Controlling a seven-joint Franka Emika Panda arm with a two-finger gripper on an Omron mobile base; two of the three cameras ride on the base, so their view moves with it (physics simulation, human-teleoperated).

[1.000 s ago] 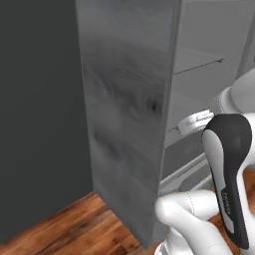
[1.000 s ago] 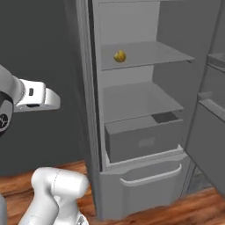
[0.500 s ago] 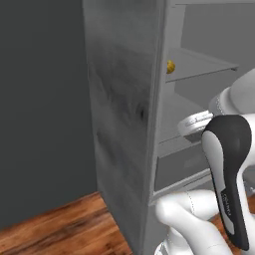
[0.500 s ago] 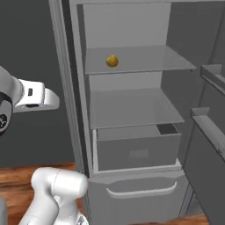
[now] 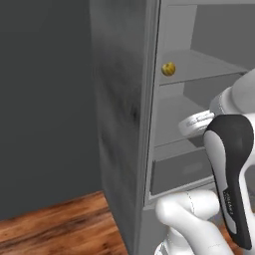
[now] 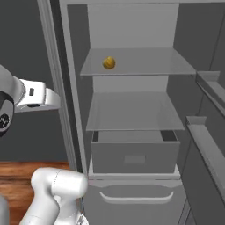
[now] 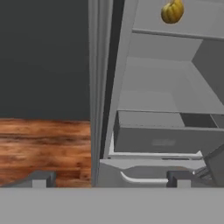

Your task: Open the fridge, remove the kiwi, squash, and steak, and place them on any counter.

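Dark fingertips of the hand (image 7: 109, 179) stand wide apart, holding nothing, aimed at the left edge of the open fridge (image 6: 66, 110). Since a second ago the base views have swung round, so the grey interior now faces the right base camera more squarely. Yellow-orange and faintly ribbed, the squash (image 6: 109, 63) sits on the upper glass shelf (image 6: 145, 66). Below are a second shelf and a boxy grey drawer (image 6: 134, 156). Wood floor (image 7: 43, 148) lies left.

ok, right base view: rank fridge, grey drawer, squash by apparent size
1. fridge: largest, runs past the frame edges.
2. grey drawer: spans the compartment under the lower shelf.
3. squash: smallest, a small lump on the upper shelf.
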